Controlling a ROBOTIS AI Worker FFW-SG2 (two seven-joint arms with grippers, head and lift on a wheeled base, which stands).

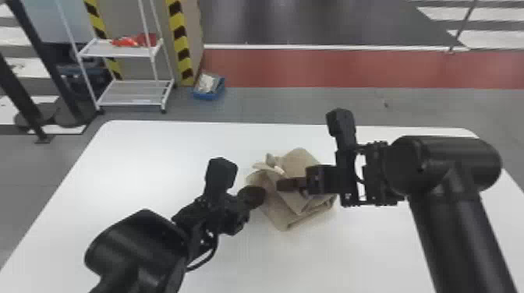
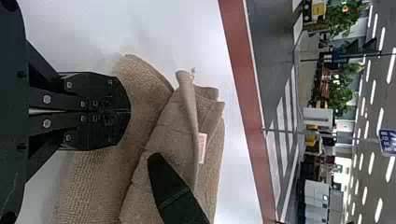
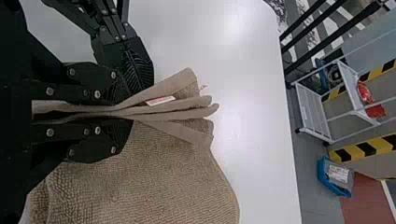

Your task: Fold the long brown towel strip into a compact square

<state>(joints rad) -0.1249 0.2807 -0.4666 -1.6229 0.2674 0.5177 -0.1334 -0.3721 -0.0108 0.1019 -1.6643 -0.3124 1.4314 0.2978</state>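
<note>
Towel (image 1: 278, 212) lies bunched on your table (image 1: 128, 167), several layers clamped in your right gripper (image 3: 125, 115); your left gripper (image 2: 130, 111), fingers together, waits at its edge. Pulling those pinched layers together could drag your folds open.

towel (image 1: 300, 161): rough, matt, nubbly cloth | hem band (image 3: 177, 84): flatter, smoother weave | counter (image 1: 156, 156): smooth, faint gloss | left hand (image 1: 253, 196), right hand (image 1: 286, 184): matt black, metal screws (image 2: 46, 99) | right arm (image 1: 454, 226): smooth, soft sheen | bin (image 1: 208, 95): plastic-looking | far floor (image 1: 312, 23): glossy
</note>
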